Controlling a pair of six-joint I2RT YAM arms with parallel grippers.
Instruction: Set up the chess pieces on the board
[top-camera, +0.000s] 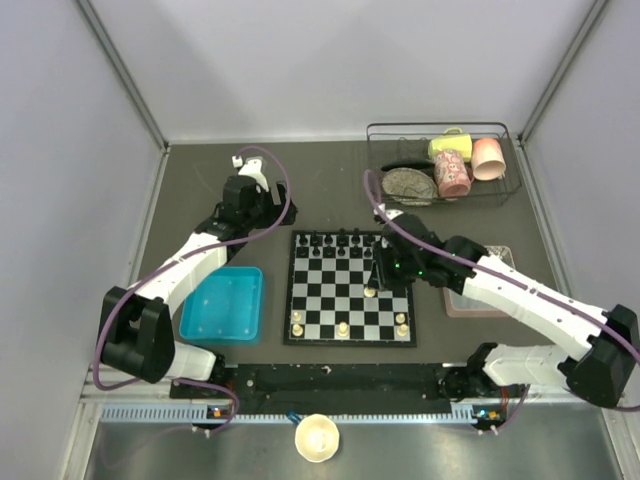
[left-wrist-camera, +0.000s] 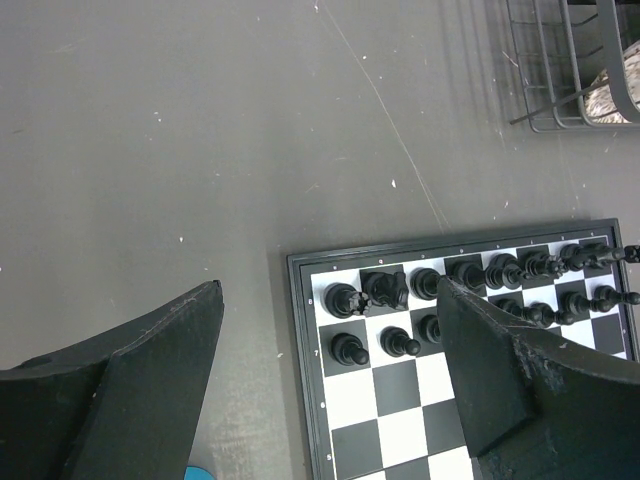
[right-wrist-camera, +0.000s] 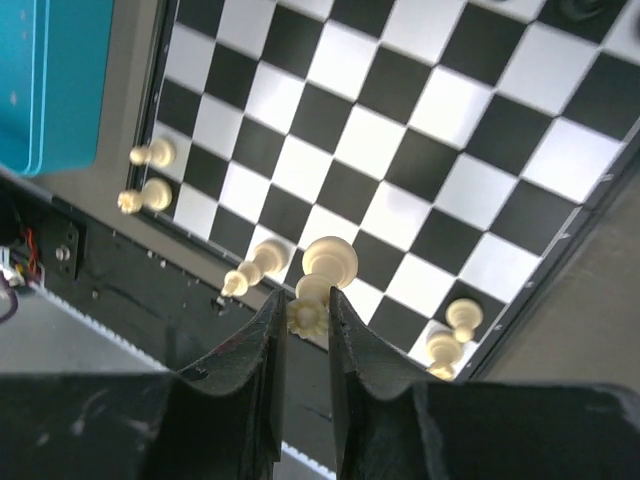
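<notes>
Mid-placement: gripping cream piece (right-wrist-camera: 330, 260) in right hand (right-wrist-camera: 305, 300) over board (right-wrist-camera: 400, 140), holding left hand (left-wrist-camera: 330, 290) open far left. Next: lower onto free near-row square, release.

Left arm (top-camera: 190, 262) stretched far forward, left gripper (left-wrist-camera: 325, 295) jaws wide apart. Right arm (top-camera: 520, 290) bent inward, right gripper (right-wrist-camera: 305, 300) pointing down, pinching cream chess piece (right-wrist-camera: 308, 316).

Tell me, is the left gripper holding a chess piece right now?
No, the left gripper has its fingers spread wide with nothing gripped between them, near a corner of the board.
</notes>
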